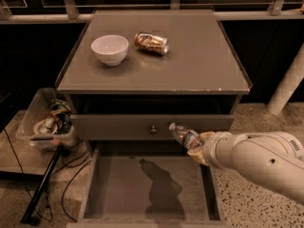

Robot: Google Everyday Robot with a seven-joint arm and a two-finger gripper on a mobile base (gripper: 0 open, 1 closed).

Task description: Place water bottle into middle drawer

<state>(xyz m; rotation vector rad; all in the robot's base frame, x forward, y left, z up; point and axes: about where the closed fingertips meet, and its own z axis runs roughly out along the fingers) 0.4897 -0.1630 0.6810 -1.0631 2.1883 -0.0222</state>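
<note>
The water bottle, clear with a white cap and a red-and-blue band, is held tilted, cap up and left, above the right part of the open middle drawer. My gripper is shut on the bottle's lower end; its yellowish fingers wrap the base and the white arm comes in from the right. The bottle hangs in front of the closed drawer front with the small knob. A dark shadow of arm and bottle lies on the drawer floor.
On the cabinet top stand a white bowl and a gold-brown can on its side. A clear bin of clutter sits at the left on the floor, with cables and a black stand leg.
</note>
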